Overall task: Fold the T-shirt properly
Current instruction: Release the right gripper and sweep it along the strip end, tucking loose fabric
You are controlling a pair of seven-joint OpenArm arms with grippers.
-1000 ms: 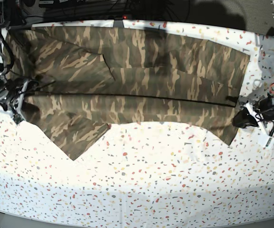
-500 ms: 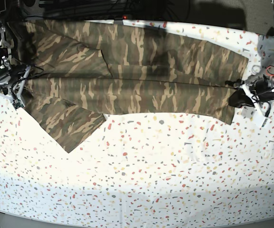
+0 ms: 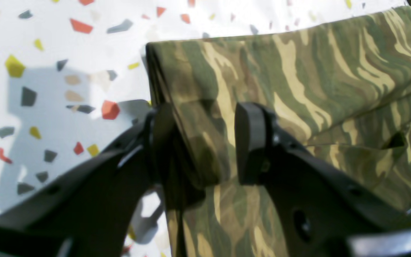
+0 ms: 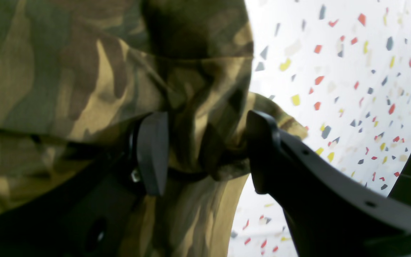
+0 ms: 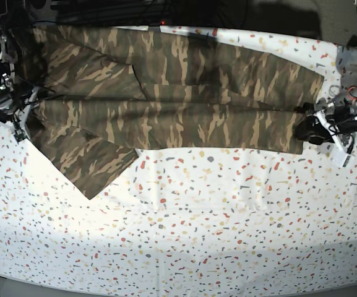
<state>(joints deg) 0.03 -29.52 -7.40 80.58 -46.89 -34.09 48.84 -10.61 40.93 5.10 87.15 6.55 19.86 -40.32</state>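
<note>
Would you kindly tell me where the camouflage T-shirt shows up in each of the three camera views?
Base: the T-shirt lies as a wide band across the upper half of the speckled tablecloth.
Left wrist: its folded edge sits centre and right, between the parted jaws of the left end effector.
Right wrist: it fills the left and centre, bunched between the jaws of the right end effector.
Shared landmark: the speckled tablecloth.

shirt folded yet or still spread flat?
Partly folded. The T-shirt has its near long edge doubled over onto itself along the table, making a long band, with one sleeve sticking out toward the front.
</note>
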